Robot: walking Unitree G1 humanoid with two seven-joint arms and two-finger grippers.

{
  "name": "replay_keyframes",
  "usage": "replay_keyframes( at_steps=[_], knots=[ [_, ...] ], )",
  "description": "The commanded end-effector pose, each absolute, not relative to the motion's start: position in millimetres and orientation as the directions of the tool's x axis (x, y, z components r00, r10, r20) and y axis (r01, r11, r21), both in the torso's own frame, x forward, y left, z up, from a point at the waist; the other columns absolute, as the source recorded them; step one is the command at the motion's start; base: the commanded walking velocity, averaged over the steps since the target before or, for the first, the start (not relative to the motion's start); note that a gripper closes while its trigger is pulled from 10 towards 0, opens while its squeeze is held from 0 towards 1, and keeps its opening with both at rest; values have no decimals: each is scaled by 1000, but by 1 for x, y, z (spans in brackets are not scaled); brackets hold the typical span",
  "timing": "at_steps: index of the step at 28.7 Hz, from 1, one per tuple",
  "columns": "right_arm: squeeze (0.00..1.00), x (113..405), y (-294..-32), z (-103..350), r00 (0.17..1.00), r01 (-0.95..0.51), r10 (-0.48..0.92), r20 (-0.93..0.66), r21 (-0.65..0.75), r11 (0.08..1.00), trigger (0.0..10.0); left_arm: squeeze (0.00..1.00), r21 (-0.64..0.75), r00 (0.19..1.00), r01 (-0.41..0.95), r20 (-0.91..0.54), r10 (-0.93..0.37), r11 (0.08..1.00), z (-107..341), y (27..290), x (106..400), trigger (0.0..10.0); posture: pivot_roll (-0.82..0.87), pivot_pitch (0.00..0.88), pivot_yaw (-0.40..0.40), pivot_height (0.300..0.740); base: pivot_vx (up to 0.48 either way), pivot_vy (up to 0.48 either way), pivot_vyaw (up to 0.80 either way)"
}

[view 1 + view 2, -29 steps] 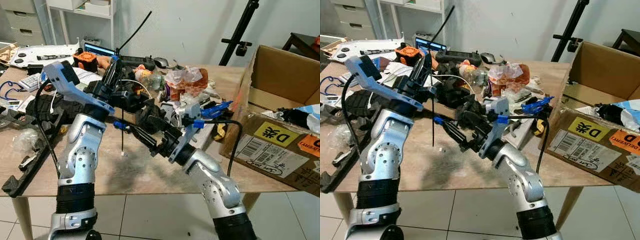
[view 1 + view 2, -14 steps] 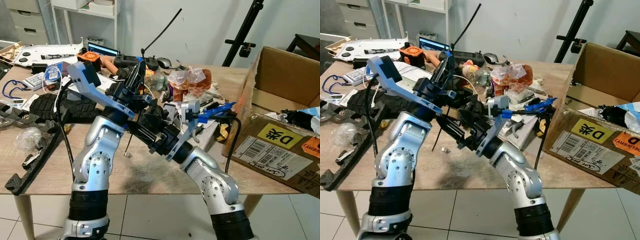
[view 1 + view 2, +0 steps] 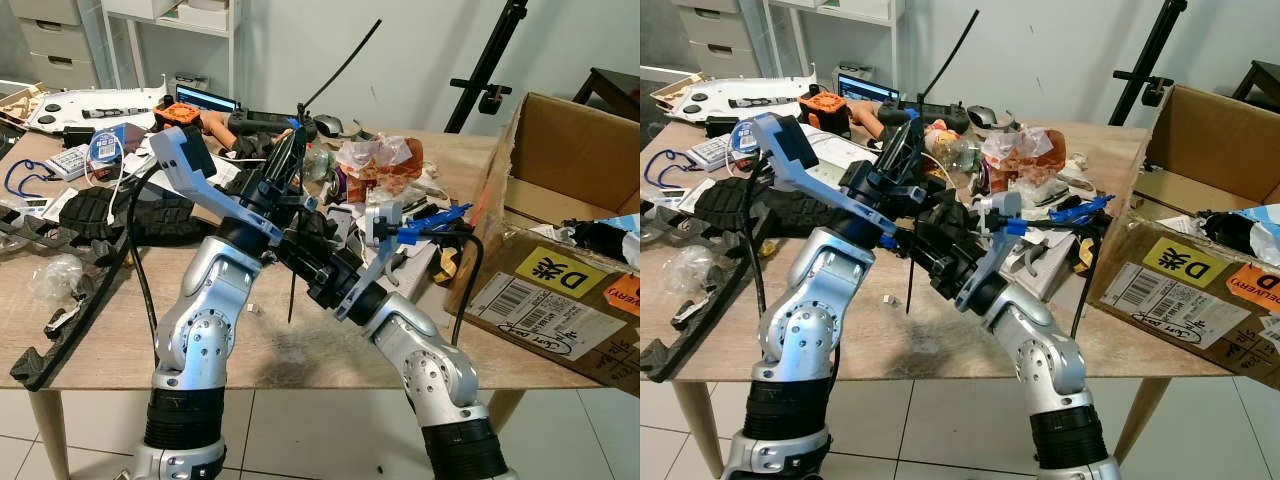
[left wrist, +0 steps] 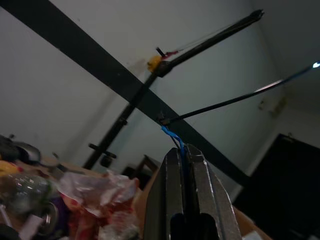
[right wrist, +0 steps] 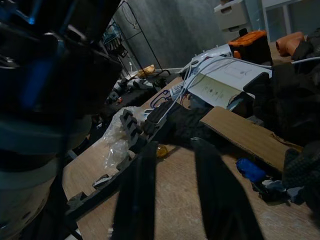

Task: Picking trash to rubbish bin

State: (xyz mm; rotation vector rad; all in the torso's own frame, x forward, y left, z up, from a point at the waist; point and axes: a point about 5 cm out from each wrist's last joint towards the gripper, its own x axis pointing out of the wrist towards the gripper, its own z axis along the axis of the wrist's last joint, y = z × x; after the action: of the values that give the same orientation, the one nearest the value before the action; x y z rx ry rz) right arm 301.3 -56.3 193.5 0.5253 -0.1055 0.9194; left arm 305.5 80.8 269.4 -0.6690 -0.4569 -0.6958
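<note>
A long black cable tie with a blue bit at its middle is held in my left gripper, raised above the middle of the wooden table. The tie's upper end sticks up towards the wall; its lower end hangs just over the tabletop. In the left wrist view the fingers are shut on the tie. My right gripper reaches leftwards under the left arm, low over the table, open and empty, with its two fingers apart. An open cardboard box stands at the table's right end.
Crumpled plastic wrappers, a plastic bottle and dark clutter crowd the table's back. A black toothed rubber strip, a tyre-like belt and a clear bag lie at the left. A black tripod stands behind.
My left gripper has carried the cable tie rightwards at about the same height, its lower end still hanging free. The right gripper stays low under it. The camera also shifted.
</note>
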Motion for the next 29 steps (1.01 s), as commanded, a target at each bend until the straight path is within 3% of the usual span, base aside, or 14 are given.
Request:
replay_keyframes(
  at_steps=[1,6,9,10,12,13,14,15,20,29],
  knots=[
    [0,300,-61,192,616,-775,728,300,395,493,0,0,-390,720,662,567,-399,640,266,83,310,0,15,128,-98,740,0,0,0],
    [0,297,-65,192,605,-783,735,305,397,479,0,0,-351,778,549,548,-309,758,265,99,322,0,15,128,-98,740,0,0,0],
    [0,296,-65,192,604,-784,738,303,396,479,0,0,-335,785,522,547,-290,784,265,103,324,0,15,128,-98,740,0,0,0],
    [0,296,-65,191,596,-789,750,286,382,482,1961,0,-308,787,506,547,-285,805,264,106,326,0,15,128,-98,740,0,0,0],
    [0,295,-65,191,592,-792,757,277,372,484,1961,0,-297,786,502,547,-287,812,264,107,326,0,15,128,-98,740,0,0,0],
    [0,295,-65,190,594,-791,760,262,360,494,10000,0,-289,785,502,547,-290,815,264,107,327,0,15,128,-98,740,0,0,0],
    [0,295,-65,189,595,-790,765,247,355,500,10000,0,-275,784,497,550,-289,823,264,108,327,0,9,126,-95,740,0,0,0],
    [1000,296,-66,186,607,-779,762,224,356,516,10000,0,-265,782,492,555,-286,829,265,109,328,0,9,125,-95,740,0,0,0],
    [1000,306,-76,185,705,-702,680,200,333,630,10000,0,-231,770,476,575,-276,848,269,115,330,0,9,127,-97,740,0,0,0],
    [1000,307,-92,187,728,-676,651,213,381,631,10000,0,-109,739,475,589,-328,873,274,142,337,0,3,120,-92,740,0,0,0]
  ],
)
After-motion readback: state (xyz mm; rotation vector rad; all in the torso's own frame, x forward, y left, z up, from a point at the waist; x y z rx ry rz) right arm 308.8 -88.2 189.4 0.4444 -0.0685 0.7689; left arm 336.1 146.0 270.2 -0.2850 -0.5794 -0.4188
